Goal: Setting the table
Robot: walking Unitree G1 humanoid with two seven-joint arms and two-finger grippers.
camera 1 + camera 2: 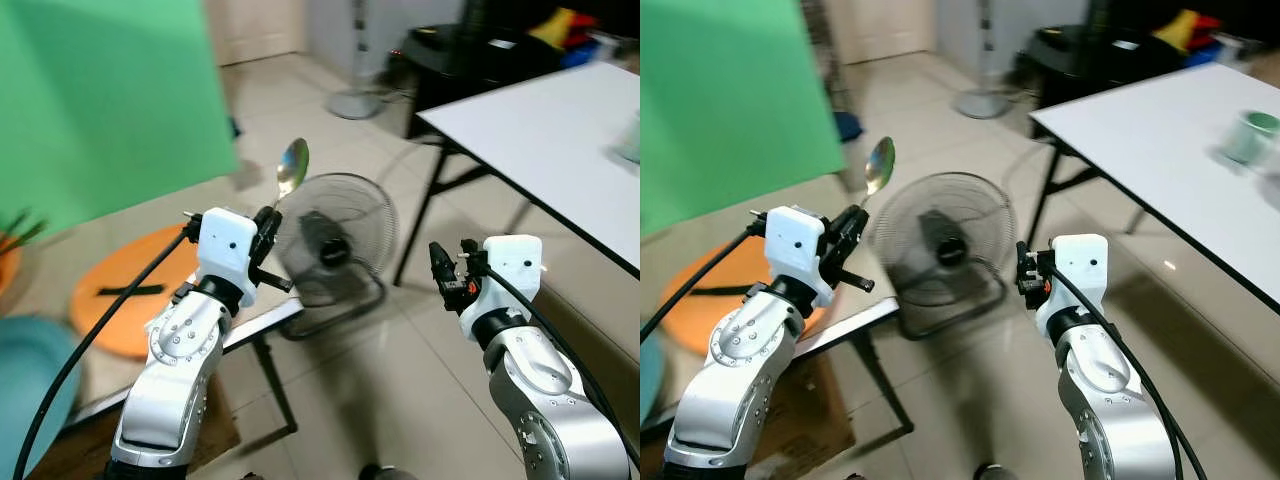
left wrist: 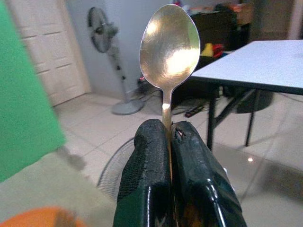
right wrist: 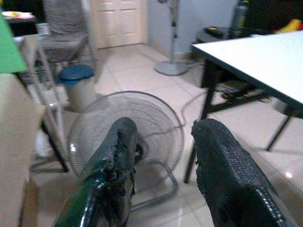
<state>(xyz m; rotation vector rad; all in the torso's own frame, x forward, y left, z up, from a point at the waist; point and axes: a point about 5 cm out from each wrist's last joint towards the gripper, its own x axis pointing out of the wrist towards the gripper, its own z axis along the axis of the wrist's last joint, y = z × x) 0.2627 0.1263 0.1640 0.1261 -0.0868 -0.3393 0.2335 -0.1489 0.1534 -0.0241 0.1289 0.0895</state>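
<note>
My left gripper (image 1: 268,228) is shut on the handle of a metal spoon (image 1: 292,166), whose bowl sticks up and forward above the fingers (image 2: 150,156). In the left wrist view the spoon (image 2: 169,47) stands upright, hollow side facing the camera. My right gripper (image 3: 163,142) is open with nothing between its fingers, held out over the floor. The white table (image 1: 560,140) stands ahead on the right, its corner a little beyond both grippers. A pale green cup (image 1: 1252,135) rests on the table near the right edge of my view.
A black floor fan (image 1: 335,240) lies on the tiles just ahead, between the arms. A green screen (image 1: 100,100) rises at the left, with an orange round plate (image 1: 130,290) below it. A pedestal fan (image 1: 355,60) and dark furniture (image 1: 480,50) stand at the back.
</note>
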